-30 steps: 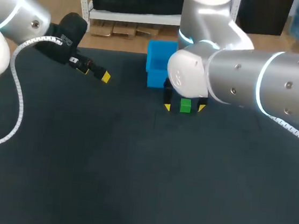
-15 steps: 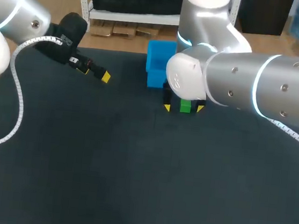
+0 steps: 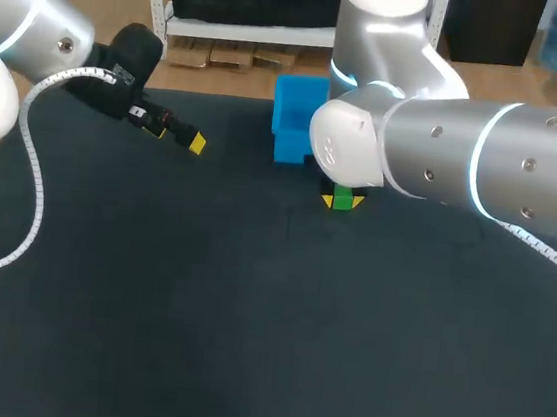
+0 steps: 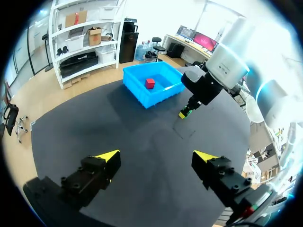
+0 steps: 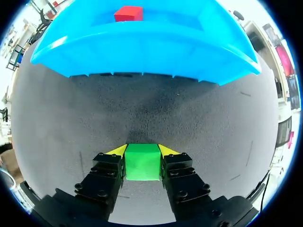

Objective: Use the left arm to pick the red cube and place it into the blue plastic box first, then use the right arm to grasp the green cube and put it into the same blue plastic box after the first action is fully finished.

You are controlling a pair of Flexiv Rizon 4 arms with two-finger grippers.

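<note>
Right gripper (image 5: 142, 152) is clamped on the green cube (image 5: 142, 165), just in front of the blue box (image 3: 287, 147), upper middle of the head view. Red cube (image 4: 150, 83) is sitting inside the box. Left gripper (image 4: 156, 158) hangs wide open with nothing in it, upper left.

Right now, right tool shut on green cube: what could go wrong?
1. The green cube, held in the right tool, is not yet lifted, and the blue box wall rises just ahead: too low a lift may knock the wall.
2. The red cube lies in the box; the green one may land on it.
</note>
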